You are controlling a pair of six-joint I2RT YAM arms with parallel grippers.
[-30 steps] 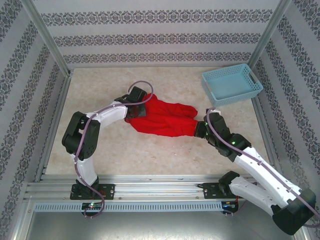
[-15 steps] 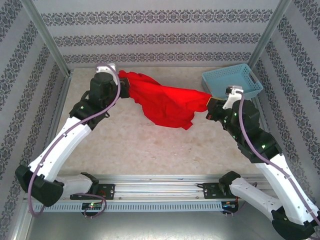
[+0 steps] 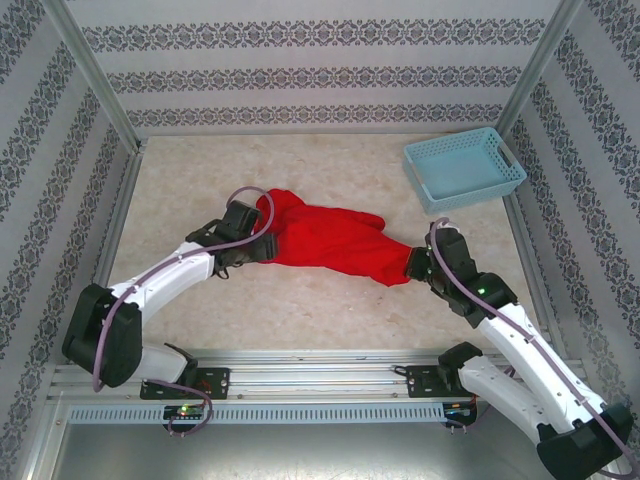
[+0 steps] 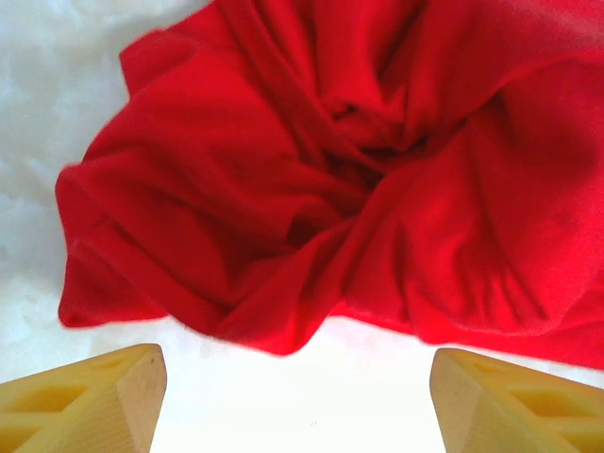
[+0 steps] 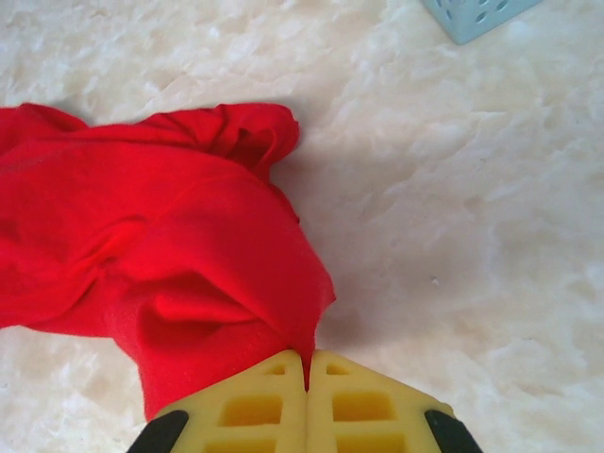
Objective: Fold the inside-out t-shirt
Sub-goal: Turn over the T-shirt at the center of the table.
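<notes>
Far left in the overhead view: left gripper (image 3: 262,246), released, yellow fingers (image 4: 104,396) spread wide with nothing between them, just short of the cloth's left end.

Across the middle of the pale marbled tabletop (image 3: 300,310): bright red soft fabric t-shirt (image 3: 330,242), plain, bunched into a long rumpled band slanting from far-left to near-right. From the left wrist (image 4: 330,170), seen as deep twisted folds drawn toward a dark central pucker, with the lower edge curling onto the table. Top and right of the heap cut off by the frame. Sleeves, collar and seams hard to make out anywhere. Cannot tell which face is outward.

At the band's right end: right gripper (image 3: 415,265), clenched on a corner of the shirt (image 5: 142,236), yellow fingers (image 5: 250,406) pressed together with a sliver of red pinched between.

Far right, toward the back corner and well apart from the shirt: light blue plastic basket with perforated walls (image 3: 463,167), cropped to one corner (image 5: 477,14) in the right wrist view.
</notes>
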